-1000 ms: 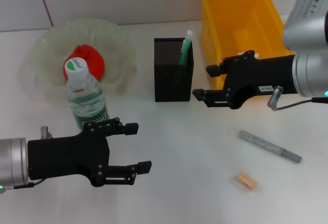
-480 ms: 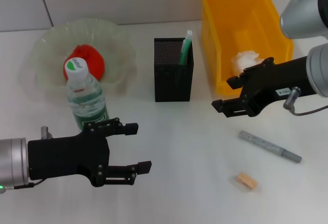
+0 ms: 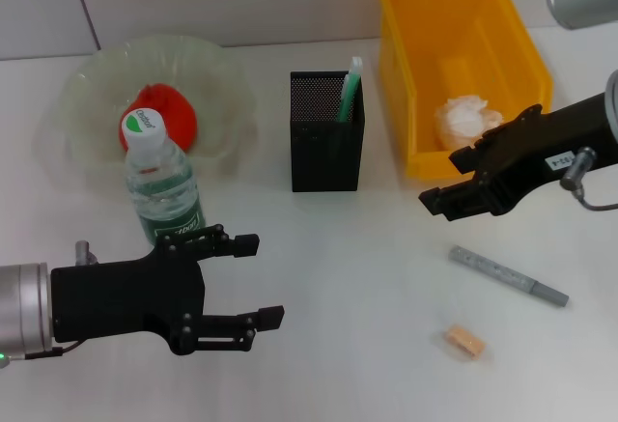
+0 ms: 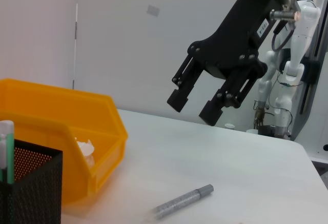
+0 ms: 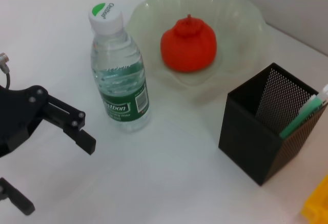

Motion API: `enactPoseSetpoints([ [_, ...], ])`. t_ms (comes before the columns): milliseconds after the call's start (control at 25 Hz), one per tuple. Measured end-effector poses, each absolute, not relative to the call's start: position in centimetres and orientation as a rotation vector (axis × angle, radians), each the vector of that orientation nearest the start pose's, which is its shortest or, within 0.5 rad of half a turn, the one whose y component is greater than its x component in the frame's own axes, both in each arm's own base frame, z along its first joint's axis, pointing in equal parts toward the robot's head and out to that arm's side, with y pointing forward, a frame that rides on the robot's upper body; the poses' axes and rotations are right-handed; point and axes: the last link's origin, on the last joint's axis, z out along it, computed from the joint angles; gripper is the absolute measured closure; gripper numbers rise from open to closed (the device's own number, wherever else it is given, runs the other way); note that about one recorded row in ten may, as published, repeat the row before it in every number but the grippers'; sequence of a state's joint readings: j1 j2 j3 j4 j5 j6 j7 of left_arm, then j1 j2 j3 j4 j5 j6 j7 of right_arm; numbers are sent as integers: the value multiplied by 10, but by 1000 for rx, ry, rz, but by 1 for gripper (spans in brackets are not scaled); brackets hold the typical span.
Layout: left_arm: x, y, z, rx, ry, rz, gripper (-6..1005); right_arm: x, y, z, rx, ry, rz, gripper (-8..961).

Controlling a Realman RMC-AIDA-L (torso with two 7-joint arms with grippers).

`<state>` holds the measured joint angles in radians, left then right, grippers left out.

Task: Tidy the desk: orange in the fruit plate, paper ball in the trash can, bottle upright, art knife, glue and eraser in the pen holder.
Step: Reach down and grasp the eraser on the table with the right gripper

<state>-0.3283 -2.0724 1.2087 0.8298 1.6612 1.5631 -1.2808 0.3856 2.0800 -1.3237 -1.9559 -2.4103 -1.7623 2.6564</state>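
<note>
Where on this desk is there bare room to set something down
The widest bare patch lies between the left gripper and the art knife, in front of the pen holder. It is crowded around the bottle against the fruit plate, and where the right gripper hangs by the trash can.

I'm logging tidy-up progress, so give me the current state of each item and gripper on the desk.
orange: in the fruit plate
water bottle: upright, capped
paper ball: in the yellow bin
pen holder: upright, green-capped glue inside
art knife: flat on desk
eraser: on desk
left gripper: jaws open, empty
right gripper: jaws open, empty
</note>
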Motion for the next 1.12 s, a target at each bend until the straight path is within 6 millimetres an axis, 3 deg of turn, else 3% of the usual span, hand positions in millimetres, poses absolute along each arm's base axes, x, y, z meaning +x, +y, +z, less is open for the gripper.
enactPoseSetpoints([
  [360, -242, 280, -29, -2920, -326, -764, 137, 130, 304, 66, -2581, 861, -281, 364],
  [640, -241, 279, -29, -2924, -323, -763, 137, 145, 316, 48, -2621, 962, -358, 365],
  [1120, -242, 279, -32, -2930, -325, -760, 138, 153, 326, 35, -2639, 971, -406, 365],
])
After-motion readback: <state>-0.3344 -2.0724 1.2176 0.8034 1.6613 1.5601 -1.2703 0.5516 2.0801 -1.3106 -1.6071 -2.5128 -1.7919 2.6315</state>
